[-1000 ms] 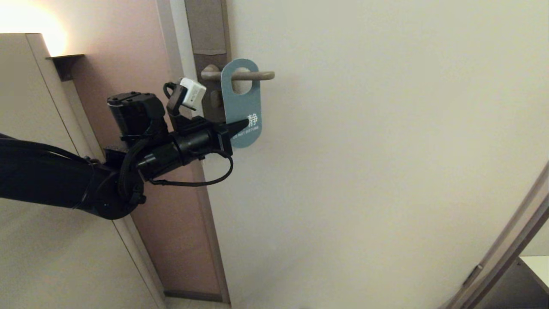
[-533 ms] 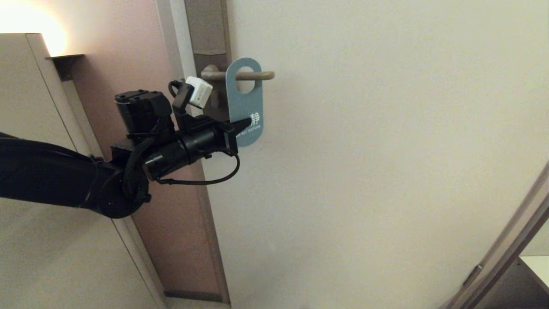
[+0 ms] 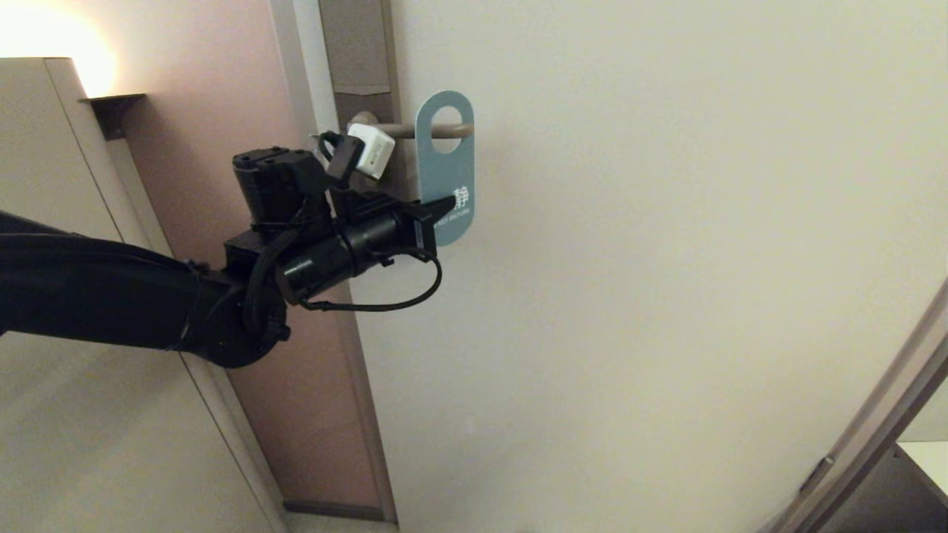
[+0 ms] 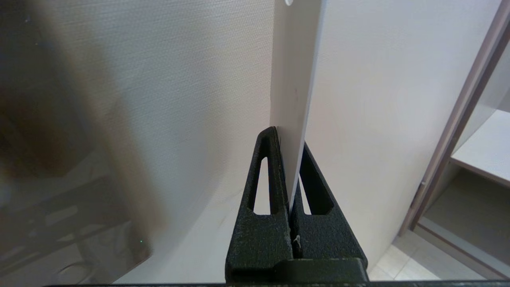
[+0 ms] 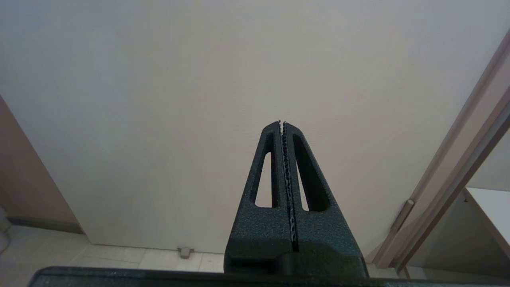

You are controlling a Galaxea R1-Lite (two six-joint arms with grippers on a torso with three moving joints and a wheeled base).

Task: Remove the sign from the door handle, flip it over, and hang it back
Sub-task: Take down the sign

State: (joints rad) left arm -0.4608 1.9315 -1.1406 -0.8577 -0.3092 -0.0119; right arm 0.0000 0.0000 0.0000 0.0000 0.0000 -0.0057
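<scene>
Jaws clamped: left gripper [image 3: 449,204] pinching sign [image 3: 445,159].

Dim, warm light glows from the upper-left corner; the left wrist view's near side looks blurred, perhaps defocused.

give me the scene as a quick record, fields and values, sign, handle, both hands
sign: teal side facing out, hole at the tip of the door handle, not yet off
left hand: shut on the sign's lower edge
right hand: shut, empty, idle, pointing at the door
door: pale, shut
task stage: sign being slid off the lever; flip and rehang not done
</scene>
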